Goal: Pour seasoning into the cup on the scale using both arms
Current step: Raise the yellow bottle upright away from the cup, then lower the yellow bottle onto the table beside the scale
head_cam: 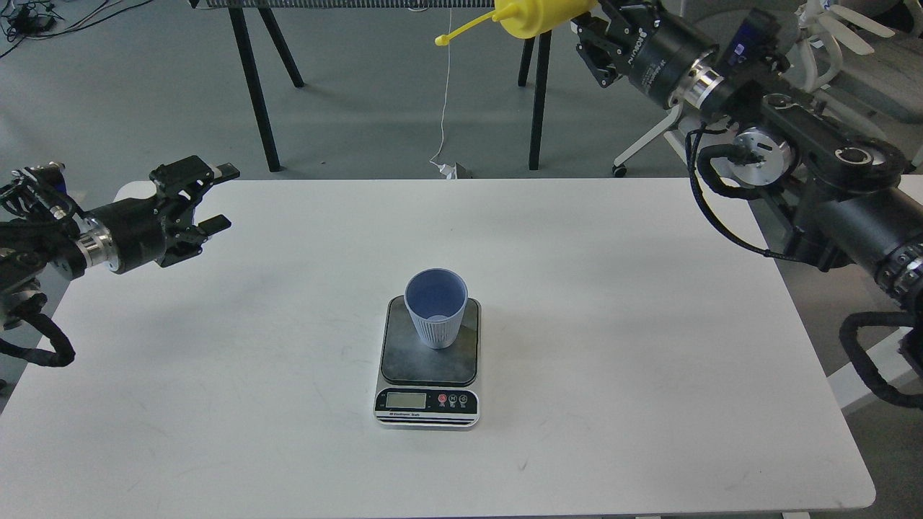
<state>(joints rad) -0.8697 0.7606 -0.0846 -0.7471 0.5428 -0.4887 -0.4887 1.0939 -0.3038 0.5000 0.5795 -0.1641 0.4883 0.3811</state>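
Observation:
The light blue ribbed cup (435, 311) stands upright on the dark plate of the scale (404, 364) at the table's middle front. My right gripper (585, 20) is raised high at the top edge, far behind and above the cup, shut on the yellow seasoning bottle (539, 16). The bottle lies roughly level with its nozzle pointing left and its tethered cap (440, 41) hanging out; its rear part is cut off by the frame. My left gripper (218, 198) is open and empty above the table's far left corner.
The white table (613, 346) carries only the scale and cup. Black stand legs (252, 79) and a hanging cord (447, 94) are behind the table. Grey office chairs (851, 43) stand at the back right, behind my right arm.

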